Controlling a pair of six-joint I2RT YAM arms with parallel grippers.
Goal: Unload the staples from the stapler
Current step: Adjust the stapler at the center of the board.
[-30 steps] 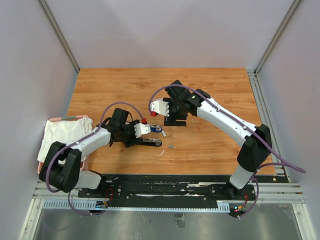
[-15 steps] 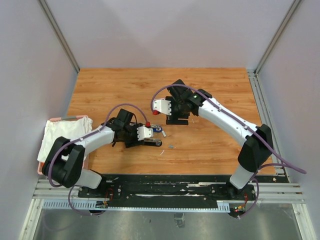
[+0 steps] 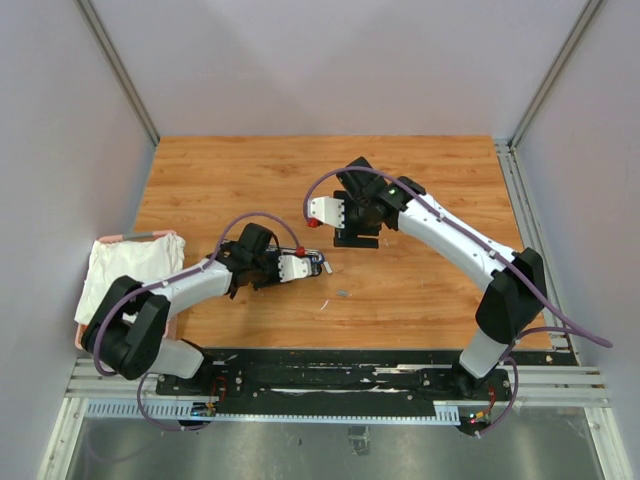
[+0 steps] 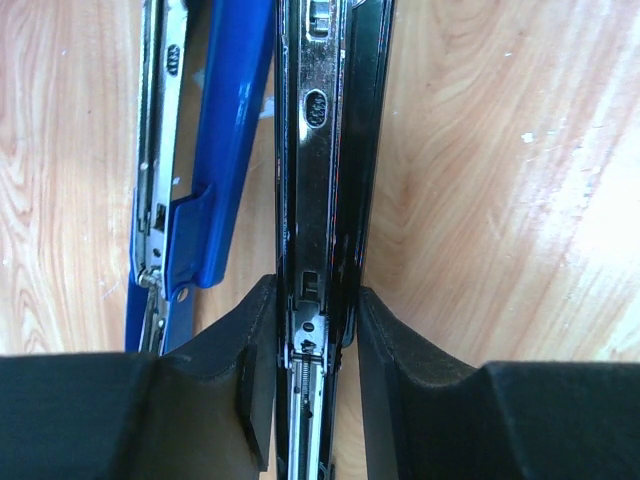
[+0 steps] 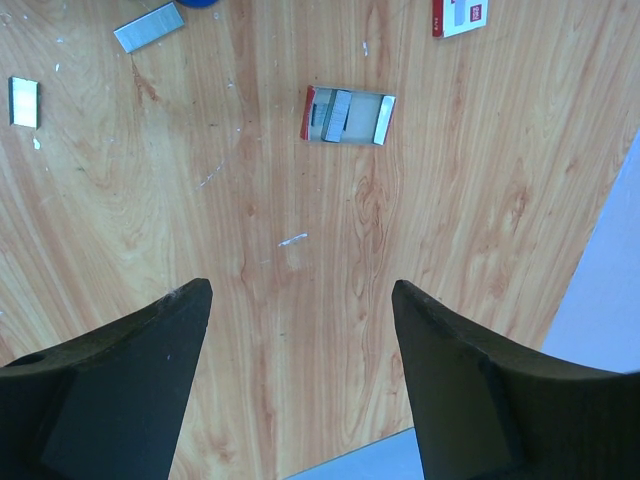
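Blue stapler and black stapler (image 4: 318, 120), side by side; short silvery staples (image 5: 147, 27), loose.

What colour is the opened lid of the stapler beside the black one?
The lid is bright blue; the left wrist view shows it best.

Bright, even, diffuse light fills every view. In the left wrist view, white glare streaks run along the chrome rail of the black stapler (image 4: 318, 150). The wood right of it is washed out pale, and the black fingers (image 4: 240, 400) beside its near end look soft and featureless. In the top view, only faint soft shadows lie on the table (image 3: 250, 170) around the staplers. The right wrist view shows crisp wood grain.
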